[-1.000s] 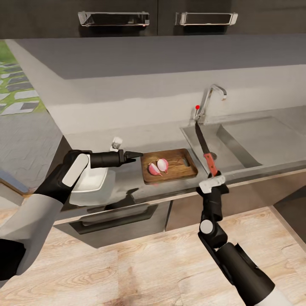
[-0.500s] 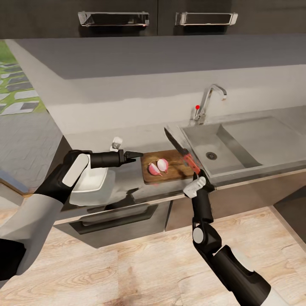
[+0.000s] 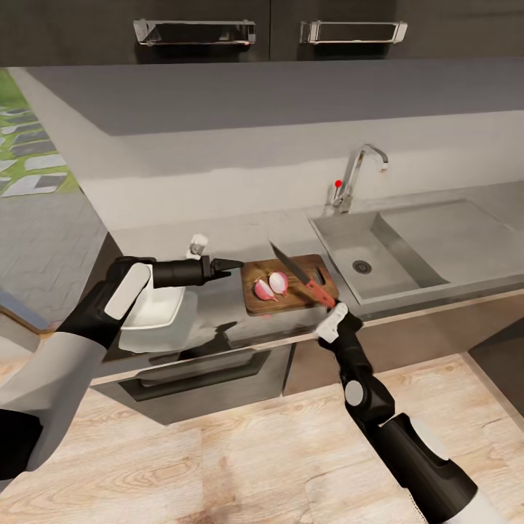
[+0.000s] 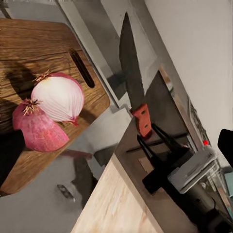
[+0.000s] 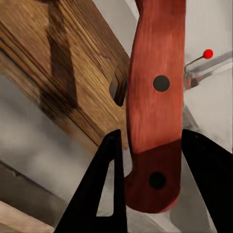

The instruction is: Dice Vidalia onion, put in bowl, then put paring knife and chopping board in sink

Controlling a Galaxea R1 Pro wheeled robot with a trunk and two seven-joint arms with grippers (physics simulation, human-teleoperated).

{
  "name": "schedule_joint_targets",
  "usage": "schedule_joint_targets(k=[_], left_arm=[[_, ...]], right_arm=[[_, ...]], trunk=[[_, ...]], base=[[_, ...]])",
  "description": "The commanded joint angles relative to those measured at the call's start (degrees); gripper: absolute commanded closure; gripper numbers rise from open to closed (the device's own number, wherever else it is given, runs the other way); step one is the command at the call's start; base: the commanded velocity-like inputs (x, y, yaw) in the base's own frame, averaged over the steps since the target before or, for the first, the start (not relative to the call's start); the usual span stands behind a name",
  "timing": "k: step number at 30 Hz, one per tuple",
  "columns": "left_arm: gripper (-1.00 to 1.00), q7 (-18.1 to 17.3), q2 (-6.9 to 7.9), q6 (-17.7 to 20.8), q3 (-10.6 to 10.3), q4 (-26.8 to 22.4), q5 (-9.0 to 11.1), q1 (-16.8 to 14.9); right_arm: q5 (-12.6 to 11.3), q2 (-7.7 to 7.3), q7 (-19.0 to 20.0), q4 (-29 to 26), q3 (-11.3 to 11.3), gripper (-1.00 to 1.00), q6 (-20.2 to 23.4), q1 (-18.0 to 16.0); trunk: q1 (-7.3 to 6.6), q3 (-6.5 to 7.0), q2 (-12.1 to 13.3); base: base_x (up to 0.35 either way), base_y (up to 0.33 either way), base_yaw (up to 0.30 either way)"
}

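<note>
Vidalia onion (image 3: 271, 285), in two halves, lies on the chopping board (image 3: 290, 284), up and left of my right gripper (image 3: 325, 300), which clamps the paring knife (image 3: 300, 276) by its handle. Blade points toward the halves, apparently above them; left gripper (image 3: 230, 265), open, hovers beside the board.

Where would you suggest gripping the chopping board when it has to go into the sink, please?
Probably at the end with the handle slot, nearest the sink. The chopping board lies flat on the countertop, so fingers could pinch that short edge from the sink side. The onion halves sit at the other end, away from such a grip.
</note>
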Motion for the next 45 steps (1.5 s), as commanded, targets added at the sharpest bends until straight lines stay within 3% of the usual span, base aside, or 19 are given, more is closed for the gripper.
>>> schedule_joint_targets(k=[1,4,8,12,16,25,45], left_arm=[[-1.00,-0.13,0.05,0.17,0.02,0.01,0.08,-0.06],[-1.00,-0.15,0.13,0.16,1.14,-0.01,0.12,-0.06],[-1.00,-0.13,0.17,0.47,4.07,-0.07,0.14,-0.06],[-1.00,-0.12,0.18,2.04,6.22,-0.10,0.15,-0.06],[-1.00,-0.10,0.44,2.78,7.01,-0.16,0.15,-0.06],[-1.00,-0.12,1.49,3.19,7.38,-0.24,0.15,-0.06],[-1.00,-0.12,1.59,3.15,7.40,-1.47,0.17,-0.06]], right_arm=[[0.44,-0.08,1.34,-0.05,-0.43,1.00,0.50,-0.07],[0.49,-0.15,6.82,-0.05,-2.84,1.00,0.18,-0.06],[0.58,-0.15,9.92,-0.05,-4.91,1.00,0.01,-0.07],[0.66,-0.20,10.98,-0.05,-5.62,1.00,-0.05,-0.07],[0.74,-0.18,11.33,-0.05,-5.86,1.00,-0.07,-0.07],[1.18,-0.19,11.53,-0.05,-5.99,1.00,-0.05,-0.07],[4.94,-0.21,10.46,-0.05,-6.04,1.00,0.00,-0.07]], trunk=[[0.03,-0.09,-0.10],[0.03,-0.09,-0.10],[0.03,-0.09,-0.10],[0.03,-0.09,-0.10],[0.03,-0.09,-0.10],[0.03,-0.09,-0.10],[0.03,-0.09,-0.10]], base=[[0.000,0.000,0.000],[0.000,0.000,0.000],[0.000,0.000,0.000],[0.000,0.000,0.000],[0.000,0.000,0.000],[0.000,0.000,0.000],[0.000,0.000,0.000]])
